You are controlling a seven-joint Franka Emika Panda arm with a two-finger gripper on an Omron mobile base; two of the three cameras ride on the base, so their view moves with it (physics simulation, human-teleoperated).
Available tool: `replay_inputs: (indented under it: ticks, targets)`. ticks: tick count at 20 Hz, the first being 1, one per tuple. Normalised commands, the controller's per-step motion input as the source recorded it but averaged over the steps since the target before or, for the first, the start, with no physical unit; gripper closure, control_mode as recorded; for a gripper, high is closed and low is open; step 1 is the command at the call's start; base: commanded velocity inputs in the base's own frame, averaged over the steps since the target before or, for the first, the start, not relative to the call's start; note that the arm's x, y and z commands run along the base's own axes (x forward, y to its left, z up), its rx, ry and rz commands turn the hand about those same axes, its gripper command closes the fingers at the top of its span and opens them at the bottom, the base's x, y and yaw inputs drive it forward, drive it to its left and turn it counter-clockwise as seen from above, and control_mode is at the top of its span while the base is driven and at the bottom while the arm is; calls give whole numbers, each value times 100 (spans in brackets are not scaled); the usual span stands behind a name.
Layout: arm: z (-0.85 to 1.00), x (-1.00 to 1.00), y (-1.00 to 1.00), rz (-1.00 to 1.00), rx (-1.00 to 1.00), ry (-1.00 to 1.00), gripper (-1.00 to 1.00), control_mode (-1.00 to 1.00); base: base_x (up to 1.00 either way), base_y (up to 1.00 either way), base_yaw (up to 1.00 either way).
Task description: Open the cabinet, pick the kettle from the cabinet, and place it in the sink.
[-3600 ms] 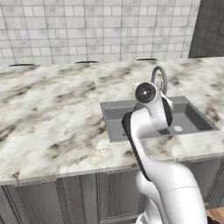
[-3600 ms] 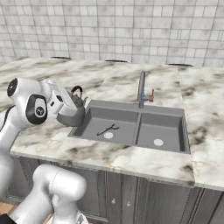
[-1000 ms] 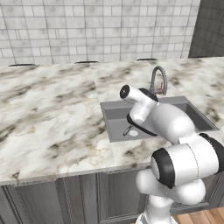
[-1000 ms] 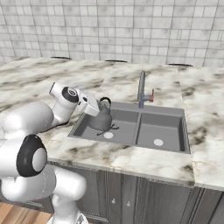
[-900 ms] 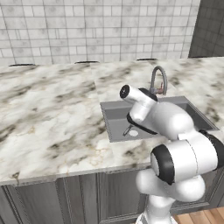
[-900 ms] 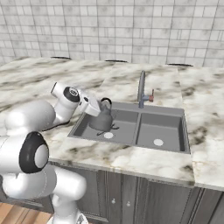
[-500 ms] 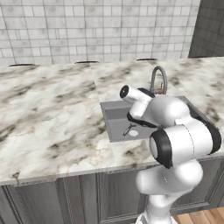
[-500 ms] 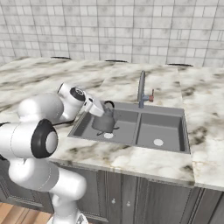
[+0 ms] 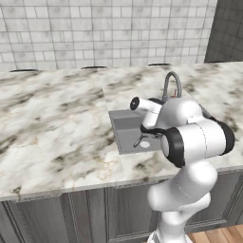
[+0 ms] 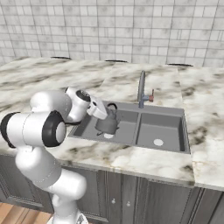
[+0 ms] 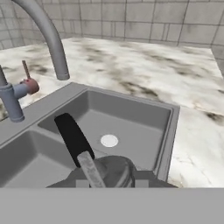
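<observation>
Dark metal in the grip: the end effector point(image 10: 106, 114) is pinched on the kettle point(image 10: 107, 124), near the foot of its arched black handle point(image 11: 72, 137).
Kettle place: it hangs in the air above the sink point(image 10: 177, 148), not yet down in a basin.
Step in hand: the placing, the last step of the task; fetching it from the cabinet looks finished, as I judge.
Next move: lower the kettle into the sink, let the jaws spread, then lift the hand straight up and out.
Edges: the left wall of the basin is below the kettle and off to one side, the divider between the two basins is on its other side, and the faucet point(image 10: 141, 89) stands behind at the back rim.
Open room: above the basin nothing blocks, and the marble tabletop point(image 10: 39, 78) around the sink is wide and bare.
Risk: a sideways withdrawal can catch the handle or the basin wall, so upward is safer.
</observation>
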Motion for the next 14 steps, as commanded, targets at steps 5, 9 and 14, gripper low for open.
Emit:
replay_inputs:
  ticks: [5, 9, 14]
  targets:
    - [-27, 11, -15, 2, 1, -13, 100, -100, 0, 0, 0]
    - [-24, 17, -11, 0, 0, -8, 100, -100, 0, 0, 0]
    - [-21, 18, -8, 0, 0, 0, 100, -100, 0, 0, 0]
